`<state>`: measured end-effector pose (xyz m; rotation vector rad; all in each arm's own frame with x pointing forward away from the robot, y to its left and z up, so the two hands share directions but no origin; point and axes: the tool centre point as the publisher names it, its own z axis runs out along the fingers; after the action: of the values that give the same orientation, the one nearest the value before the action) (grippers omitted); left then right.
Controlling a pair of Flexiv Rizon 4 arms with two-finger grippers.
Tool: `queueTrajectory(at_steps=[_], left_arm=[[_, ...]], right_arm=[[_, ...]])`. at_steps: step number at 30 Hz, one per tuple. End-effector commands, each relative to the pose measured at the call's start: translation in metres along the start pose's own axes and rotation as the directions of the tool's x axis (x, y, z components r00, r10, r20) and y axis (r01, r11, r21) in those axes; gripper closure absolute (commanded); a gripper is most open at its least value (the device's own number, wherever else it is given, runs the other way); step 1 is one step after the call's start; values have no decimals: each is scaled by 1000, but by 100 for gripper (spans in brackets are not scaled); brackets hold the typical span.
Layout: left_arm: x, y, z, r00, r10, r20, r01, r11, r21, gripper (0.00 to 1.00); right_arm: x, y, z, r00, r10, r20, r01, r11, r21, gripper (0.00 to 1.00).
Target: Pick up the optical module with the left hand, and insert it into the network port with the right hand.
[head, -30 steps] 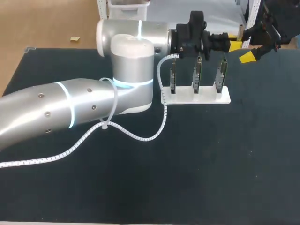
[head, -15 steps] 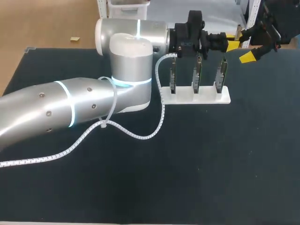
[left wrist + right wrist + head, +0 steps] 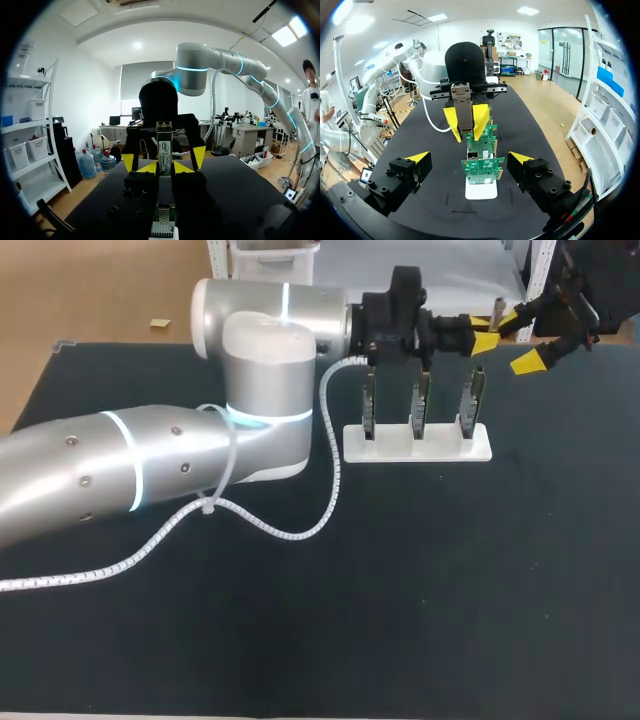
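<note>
Left claw (image 3: 484, 334) pinches the module (image 3: 164, 149) upright between its yellow tips, above the right end of the rack of circuit boards (image 3: 418, 443) on the counter (image 3: 450, 580); right claw (image 3: 469, 158) stands wide and empty, facing the module from beyond the rack's right end

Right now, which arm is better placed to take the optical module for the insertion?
The right. The right gripper is open and faces the optical module head-on, close by, while the left gripper is shut on it, holding it up above the circuit boards.
</note>
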<state>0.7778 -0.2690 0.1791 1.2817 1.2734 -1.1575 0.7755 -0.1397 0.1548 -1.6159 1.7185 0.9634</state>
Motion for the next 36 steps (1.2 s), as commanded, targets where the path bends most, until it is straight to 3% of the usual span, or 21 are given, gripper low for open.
queueTrajectory(at_steps=[1, 36], left_arm=[[3, -5, -4, 1000, -6, -5, 6, 1000, -4, 100], [9, -1, -4, 998, -61, -4, 61, 998, 17, 100]], right_arm=[[0, 0, 1, 1000, 0, -1, 0, 1000, 1, 0], [0, 0, 1, 1000, 0, -1, 0, 1000, 1, 0]])
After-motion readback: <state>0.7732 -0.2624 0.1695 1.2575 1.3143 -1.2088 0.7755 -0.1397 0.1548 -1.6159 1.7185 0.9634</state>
